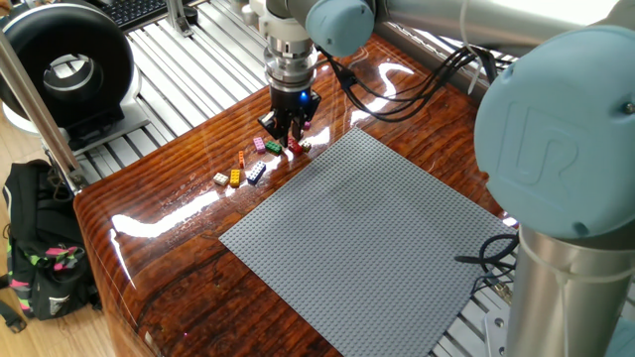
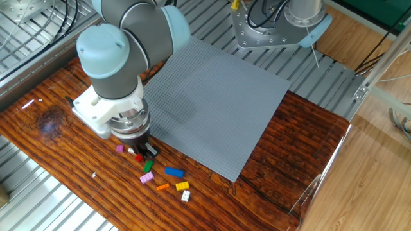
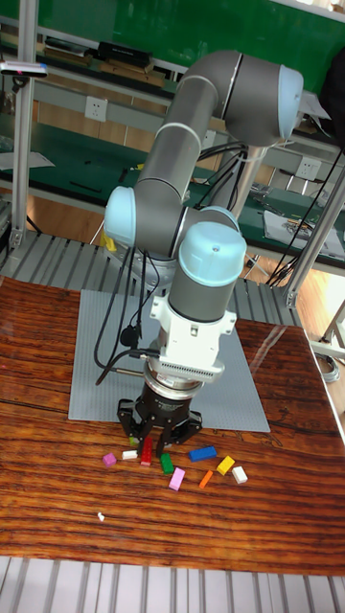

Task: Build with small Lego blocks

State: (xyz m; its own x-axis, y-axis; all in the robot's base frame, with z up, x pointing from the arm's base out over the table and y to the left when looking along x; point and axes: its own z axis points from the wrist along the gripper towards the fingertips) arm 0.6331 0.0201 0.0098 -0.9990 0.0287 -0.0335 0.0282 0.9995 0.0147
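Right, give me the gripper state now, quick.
Gripper: down at the table, fingers either side of the red brick; whether it is clamped on it cannot be told.

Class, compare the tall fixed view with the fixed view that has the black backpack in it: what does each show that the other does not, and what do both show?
Only the tall view shows the green wall and shelving behind the arm. Only the backpack view shows the black backpack and the round black device. Both show the pincer low over the small Lego blocks, at a red brick, beside the grey baseplate.
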